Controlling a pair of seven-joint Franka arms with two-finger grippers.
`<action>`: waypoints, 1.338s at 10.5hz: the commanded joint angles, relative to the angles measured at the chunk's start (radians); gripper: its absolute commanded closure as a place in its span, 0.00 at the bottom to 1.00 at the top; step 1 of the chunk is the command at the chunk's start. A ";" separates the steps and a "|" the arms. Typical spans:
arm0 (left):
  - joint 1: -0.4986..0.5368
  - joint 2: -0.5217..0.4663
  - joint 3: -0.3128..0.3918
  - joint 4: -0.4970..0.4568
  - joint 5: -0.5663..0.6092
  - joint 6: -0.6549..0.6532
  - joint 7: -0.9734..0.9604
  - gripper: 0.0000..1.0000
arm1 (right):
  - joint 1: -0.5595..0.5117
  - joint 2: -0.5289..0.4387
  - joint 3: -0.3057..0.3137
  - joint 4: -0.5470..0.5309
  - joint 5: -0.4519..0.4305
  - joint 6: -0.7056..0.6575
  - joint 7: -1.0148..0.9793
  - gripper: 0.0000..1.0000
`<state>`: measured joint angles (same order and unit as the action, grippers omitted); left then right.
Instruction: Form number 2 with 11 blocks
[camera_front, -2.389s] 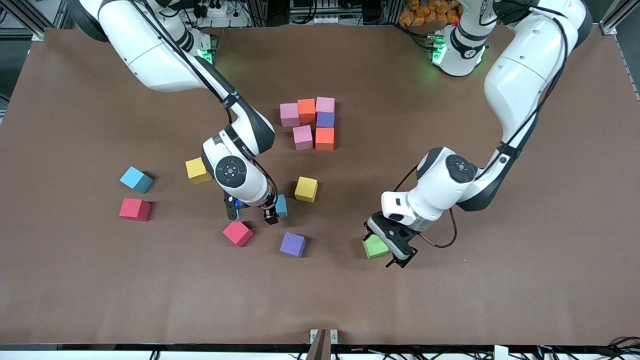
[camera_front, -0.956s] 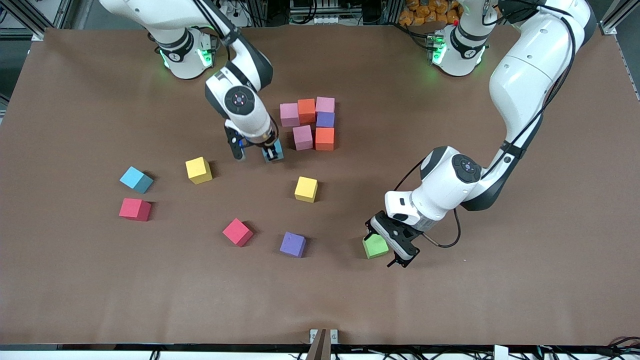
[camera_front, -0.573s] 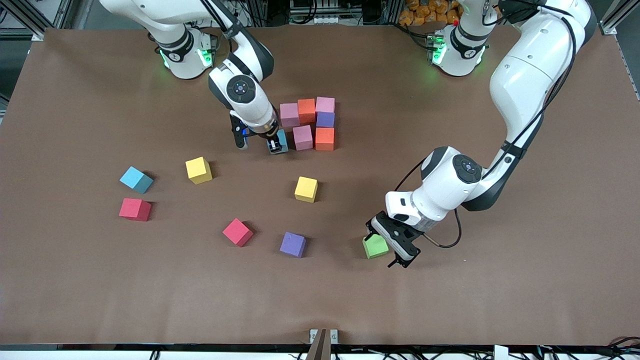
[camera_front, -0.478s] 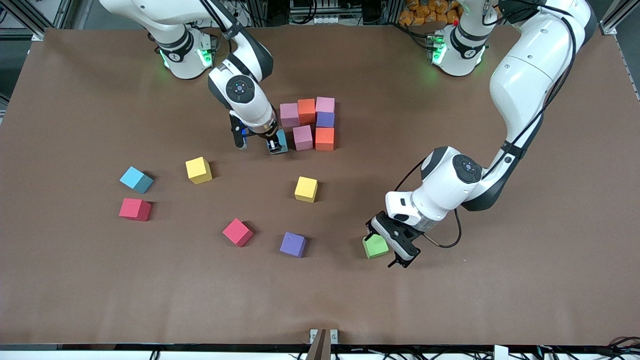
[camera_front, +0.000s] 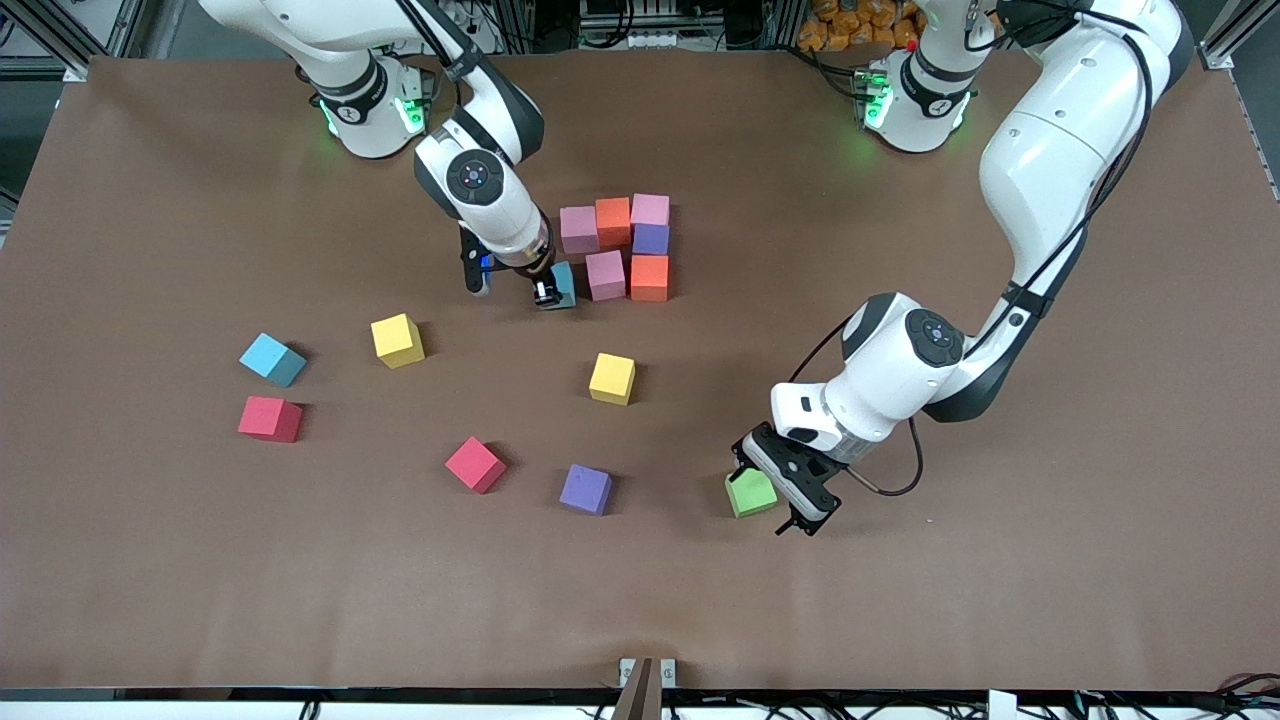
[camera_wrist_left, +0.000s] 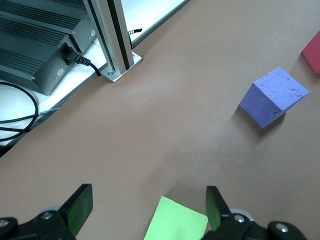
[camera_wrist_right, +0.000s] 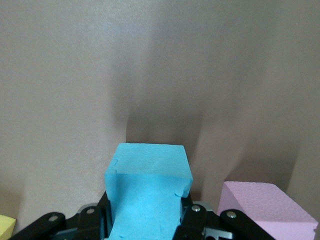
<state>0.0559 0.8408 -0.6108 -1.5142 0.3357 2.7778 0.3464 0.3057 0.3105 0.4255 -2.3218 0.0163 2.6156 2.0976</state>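
Two grippers we inspect, right gripper clamped on a light blue block just beside the six-cube cluster's pink block, left gripper spread wide well above a green block, loose blocks scattered on the table.

Brown table carries loose foam cubes: light blue and red toward the right arm's end; two yellow, red, purple, green mid-table. Pink-orange-purple cluster nearer the base edge.
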 joint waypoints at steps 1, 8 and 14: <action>0.007 -0.012 -0.009 -0.006 -0.023 -0.010 -0.003 0.00 | 0.001 0.013 0.018 -0.014 0.004 0.052 0.051 1.00; 0.005 -0.012 -0.009 -0.006 -0.023 -0.009 -0.001 0.00 | 0.046 0.070 0.018 0.028 0.002 0.089 0.101 1.00; 0.007 -0.012 -0.009 -0.004 -0.023 -0.010 -0.001 0.00 | 0.053 0.084 0.018 0.041 -0.004 0.087 0.102 0.79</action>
<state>0.0559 0.8408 -0.6113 -1.5141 0.3357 2.7778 0.3464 0.3484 0.3767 0.4412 -2.2937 0.0172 2.6851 2.1649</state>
